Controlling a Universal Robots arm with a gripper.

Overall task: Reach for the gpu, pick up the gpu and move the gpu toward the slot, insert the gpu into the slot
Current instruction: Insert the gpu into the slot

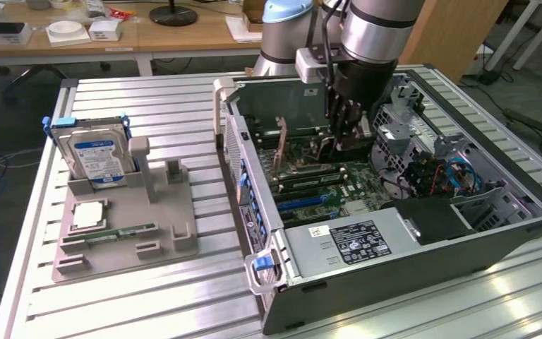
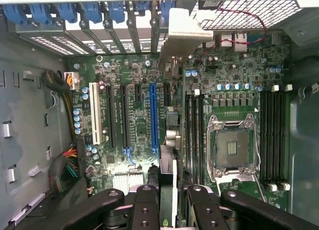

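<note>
1. I'm working over a ribbed aluminium desk (image 1: 139, 99). Behind it stands a wooden desk (image 1: 186, 35) with small boxes and a black lamp base (image 1: 174, 14), and the floor around is dark.
2. Toward the exterior view's left a grey fixture tray (image 1: 149, 233) sits on the desk. It carries an upright hard drive (image 1: 97, 152) with a blue label, a processor chip (image 1: 89, 214) and a memory stick (image 1: 121, 232) lying flat.
3. An open computer case (image 1: 412, 268) lies on its side beside the tray, with its power supply (image 1: 356, 244) at the near end.
4. Inside, the motherboard (image 2: 234, 70) shows an empty CPU socket (image 2: 232, 150), and a row of blue latches (image 2: 75, 13) lines the rear panel.
5. The arm comes straight down into the case, wrist vertical, with the drive cage close by on the exterior view's right.
6. The claw (image 1: 339, 147) is narrowed onto the gpu (image 2: 182, 40), which it holds edge-on. The silver bracket points at the rear panel.
7. The card hangs over the expansion slots, just beside the long blue slot (image 2: 152, 115) — I can't tell whether its lower edge touches the board.
</note>
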